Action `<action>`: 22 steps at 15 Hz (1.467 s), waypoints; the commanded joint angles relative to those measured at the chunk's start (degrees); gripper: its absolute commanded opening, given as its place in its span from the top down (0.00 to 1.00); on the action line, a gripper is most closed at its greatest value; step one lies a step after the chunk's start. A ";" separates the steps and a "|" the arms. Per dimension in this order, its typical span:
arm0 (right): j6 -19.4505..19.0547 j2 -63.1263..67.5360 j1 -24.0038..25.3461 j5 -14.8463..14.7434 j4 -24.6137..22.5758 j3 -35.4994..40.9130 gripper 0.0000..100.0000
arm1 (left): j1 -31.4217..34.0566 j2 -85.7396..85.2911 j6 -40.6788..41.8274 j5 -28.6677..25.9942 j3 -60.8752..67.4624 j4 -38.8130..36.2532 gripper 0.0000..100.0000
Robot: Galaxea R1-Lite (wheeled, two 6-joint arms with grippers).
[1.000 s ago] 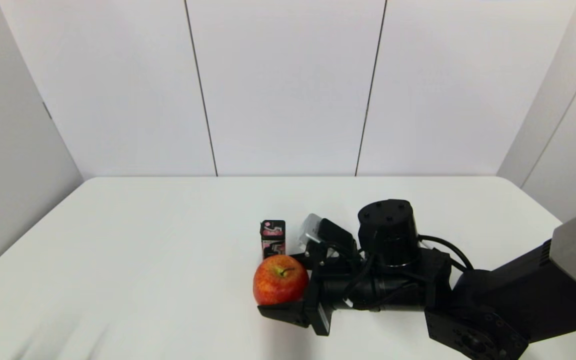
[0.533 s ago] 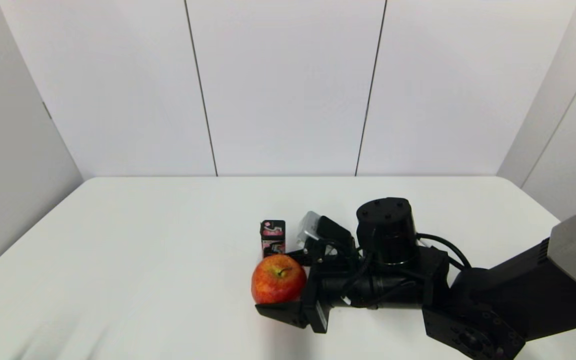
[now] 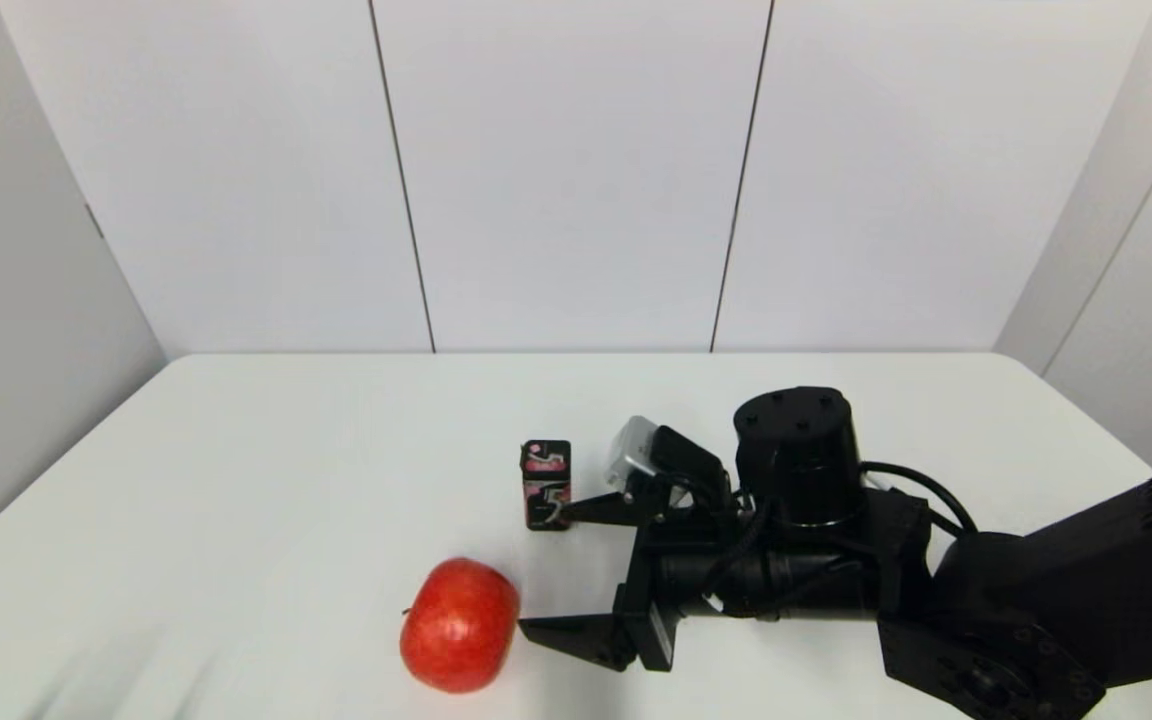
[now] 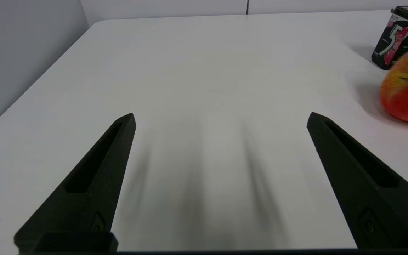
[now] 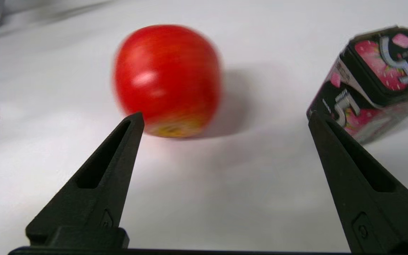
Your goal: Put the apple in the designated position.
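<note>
The red apple (image 3: 459,625) lies free on the white table (image 3: 266,470), near the front edge, tipped with its stem toward the left. My right gripper (image 3: 546,572) is open just to the right of it, holding nothing. In the right wrist view the apple (image 5: 166,79) sits beyond the gripper (image 5: 225,116), off one fingertip and not between the fingers. The left gripper (image 4: 221,116) is open and empty low over the table, out of the head view; the apple (image 4: 407,86) shows at the edge of its view.
A small black-and-pink box marked "5" (image 3: 546,485) stands upright behind the apple, close to the far finger of the right gripper; it also shows as the box (image 5: 374,81) and the box (image 4: 400,37). White wall panels enclose the table.
The right gripper has opened and let go of the apple. The apple has rolled left and toward the front edge, turning onto its side. The right arm has drawn back slightly to the right.
</note>
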 commanded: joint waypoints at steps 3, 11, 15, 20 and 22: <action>-0.22 -10.82 -9.73 0.16 14.17 1.01 0.00 | 0.00 0.07 0.01 0.00 0.01 -0.02 0.00; -0.40 -19.26 -25.82 -0.10 27.97 -0.66 0.00 | 0.00 0.07 0.01 0.09 0.01 -0.02 0.00; -0.31 -24.27 -31.71 -6.60 33.77 -1.72 0.00 | 0.00 0.07 0.01 0.00 0.01 -0.02 0.00; -0.14 -35.78 -36.89 -22.78 49.68 -8.40 0.00 | 0.00 -0.01 0.01 0.00 0.01 -0.02 0.00; 0.83 -42.37 -39.88 -29.81 49.85 -6.64 0.00 | 0.00 -0.01 0.01 0.09 0.01 -0.02 0.00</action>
